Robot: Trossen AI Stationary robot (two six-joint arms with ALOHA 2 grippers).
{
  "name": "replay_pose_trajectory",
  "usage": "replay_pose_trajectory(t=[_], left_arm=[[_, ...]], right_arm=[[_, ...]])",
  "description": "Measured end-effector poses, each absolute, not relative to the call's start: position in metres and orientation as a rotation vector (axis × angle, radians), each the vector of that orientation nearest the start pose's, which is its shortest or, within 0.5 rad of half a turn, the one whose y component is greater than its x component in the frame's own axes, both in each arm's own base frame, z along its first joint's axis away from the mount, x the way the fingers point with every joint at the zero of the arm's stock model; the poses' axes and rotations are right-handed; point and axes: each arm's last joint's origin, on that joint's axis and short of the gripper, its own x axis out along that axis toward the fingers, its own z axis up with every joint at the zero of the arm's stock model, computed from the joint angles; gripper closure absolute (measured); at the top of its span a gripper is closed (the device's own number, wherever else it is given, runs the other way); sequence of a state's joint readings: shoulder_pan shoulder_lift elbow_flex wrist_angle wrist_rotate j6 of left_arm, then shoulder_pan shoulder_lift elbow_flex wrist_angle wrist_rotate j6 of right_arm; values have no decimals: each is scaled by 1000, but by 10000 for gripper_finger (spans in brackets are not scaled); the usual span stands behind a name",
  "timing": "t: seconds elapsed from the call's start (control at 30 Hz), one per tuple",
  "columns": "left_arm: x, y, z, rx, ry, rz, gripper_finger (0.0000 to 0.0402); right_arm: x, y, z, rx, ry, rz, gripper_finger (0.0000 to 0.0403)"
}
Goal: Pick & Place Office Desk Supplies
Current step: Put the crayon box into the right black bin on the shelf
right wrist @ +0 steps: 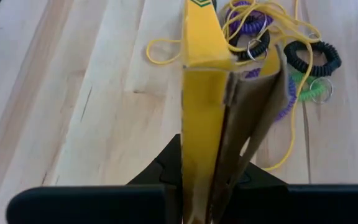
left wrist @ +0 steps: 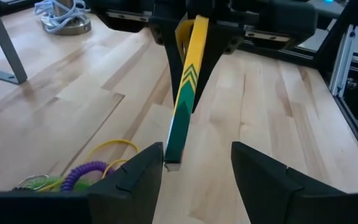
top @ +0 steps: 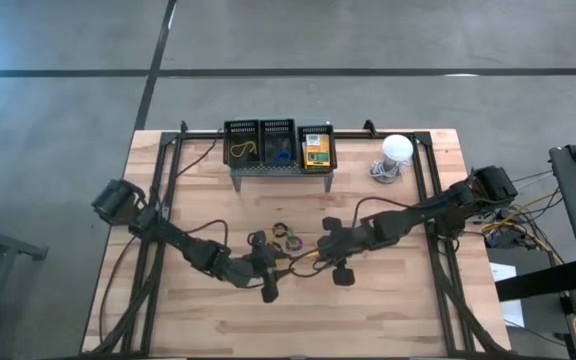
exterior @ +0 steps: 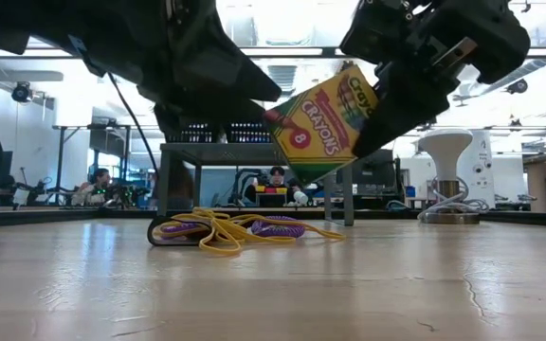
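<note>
The crayon box [exterior: 322,121] is held tilted, above the worktop [exterior: 368,284], clamped in the right claw [right wrist: 211,186]. The left claw [left wrist: 197,171] gapes wide just beside it; a collision could knock it loose.

Both arms reaching inward over mid-table: right gripper [top: 320,246] clamped tight, raised off the surface; left gripper [left wrist: 194,171] spread wide, facing it.
</note>
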State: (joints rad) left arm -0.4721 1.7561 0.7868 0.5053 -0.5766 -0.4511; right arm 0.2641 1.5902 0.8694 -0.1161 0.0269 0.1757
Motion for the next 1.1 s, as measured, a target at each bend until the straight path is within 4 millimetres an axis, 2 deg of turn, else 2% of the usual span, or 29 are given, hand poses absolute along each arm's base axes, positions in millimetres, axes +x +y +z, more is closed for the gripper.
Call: replay_pose_trajectory(t=[0.43,0.63,0.8,0.97,1.1], left_arm=[[295,-136,156,-155,522,184,207],[292,-147,158,-57,535,104,208],[296,-156,169,3,500,66,209],[297,-156,170,-3,490,70,209],[299,-154,171,-55,485,90,202]], right_arm=[[298,87,175,32,887,163,369],[295,88,174,14,921,178,369],[297,93,185,-14,955,196,369],[301,97,199,-46,959,213,369],[302,97,201,-55,956,217,369]])
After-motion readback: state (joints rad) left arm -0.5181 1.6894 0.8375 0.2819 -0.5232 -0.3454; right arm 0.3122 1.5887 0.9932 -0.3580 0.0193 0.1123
